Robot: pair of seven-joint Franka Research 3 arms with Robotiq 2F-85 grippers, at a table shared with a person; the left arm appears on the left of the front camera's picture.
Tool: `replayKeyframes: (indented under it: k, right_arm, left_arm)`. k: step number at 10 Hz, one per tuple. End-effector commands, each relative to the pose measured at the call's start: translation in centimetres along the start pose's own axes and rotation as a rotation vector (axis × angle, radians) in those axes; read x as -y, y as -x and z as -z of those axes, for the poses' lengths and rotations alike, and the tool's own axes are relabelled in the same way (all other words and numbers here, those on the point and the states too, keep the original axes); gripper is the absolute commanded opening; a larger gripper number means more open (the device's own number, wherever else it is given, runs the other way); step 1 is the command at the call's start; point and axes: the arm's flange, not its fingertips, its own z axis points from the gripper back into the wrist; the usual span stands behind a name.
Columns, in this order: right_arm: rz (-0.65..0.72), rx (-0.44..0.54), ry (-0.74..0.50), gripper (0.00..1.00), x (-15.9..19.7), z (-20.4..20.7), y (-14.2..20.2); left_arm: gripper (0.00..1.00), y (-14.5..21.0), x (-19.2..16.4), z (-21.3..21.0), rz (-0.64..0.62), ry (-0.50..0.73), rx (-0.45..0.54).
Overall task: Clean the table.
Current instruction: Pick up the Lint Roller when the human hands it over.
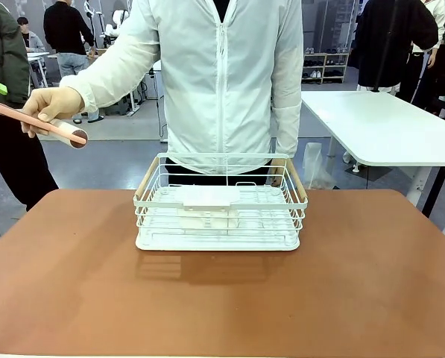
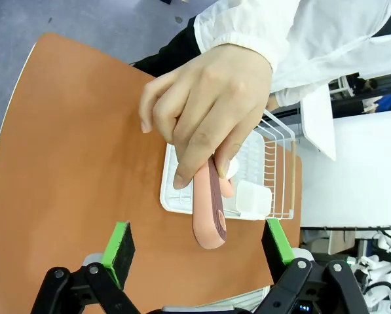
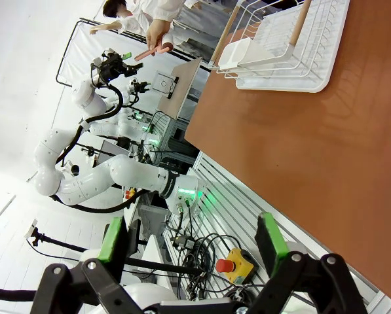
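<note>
The reddish-brown bench [image 1: 73, 283] spreads wide in front of the white wire basket [image 1: 289, 224] and to its left and right. The basket stands toward the bench's far edge, about midway across. It has pale wooden handles at both short ends and sits on a white tray. A white block [image 1: 203, 198] lies inside it.

A person in a white zip jacket stands just behind the basket. The person's hand [image 1: 52, 104] is stretched out well to the basket's left and higher than its rim, past the bench's far left corner. It grips a slim pink stick-shaped thing [image 1: 39, 123] with a dark maroon strip along it.

The robot's left hand [image 2: 196, 232] is spread as wide as it goes and has hold of nothing. In the left wrist view the free end of the pink thing hangs between the two green pads [image 2: 120, 245], with a clear gap on each side. The basket and the bench lie beyond it.

The robot's right hand [image 3: 190, 239] also stands wide apart with nothing between its fingers. It is well away from the basket, off the bench's near edge, and faces cables and a red stop button below the bench.

A white table [image 1: 386, 127] stands behind the basket to its right, apart from the bench.
</note>
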Motion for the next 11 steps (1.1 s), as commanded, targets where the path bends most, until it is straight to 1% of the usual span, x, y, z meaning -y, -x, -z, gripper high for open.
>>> replayKeyframes:
  k: [1, 2, 3, 4, 6, 7, 8, 10, 11]
  right_arm:
    - [-0.012, 0.002, -0.001, 1.0, -0.3, 0.0, 0.0]
    - [-0.012, 0.002, -0.001, 1.0, -0.3, 0.0, 0.0]
    - [-0.012, 0.002, -0.001, 1.0, -0.3, 0.0, 0.0]
    - [-0.012, 0.002, -0.001, 1.0, -0.3, 0.0, 0.0]
    - [-0.012, 0.002, -0.001, 1.0, -0.3, 0.0, 0.0]
    - [-0.012, 0.002, -0.001, 1.0, -0.3, 0.0, 0.0]
    - [-0.012, 0.002, -0.001, 1.0, -0.3, 0.0, 0.0]
    - [-0.012, 0.002, -0.001, 1.0, -0.3, 0.0, 0.0]
    - [-0.012, 0.002, -0.001, 1.0, -0.3, 0.0, 0.0]
  left_arm:
    - [1.0, 0.0, -0.3, -0.3, 0.035, 0.0, 0.019]
    - [1.0, 0.0, -0.3, -0.3, 0.035, 0.0, 0.019]
    - [1.0, 0.0, 0.0, -0.1, 0.005, 0.005, 0.0]
    - [1.0, 0.8, 0.8, -0.2, -0.052, -0.058, -0.008]
    - [1.0, 1.8, 2.0, -0.2, -0.167, -0.136, -0.049]
    - [1.0, 1.8, 2.2, 0.0, -0.227, -0.163, -0.035]
    - [1.0, 1.6, 2.1, 0.3, -0.271, -0.173, -0.019]
    - [1.0, 1.5, 2.5, 0.6, -0.361, -0.116, 0.005]
    - [1.0, 1.3, 2.6, 1.0, -0.411, -0.11, 0.025]
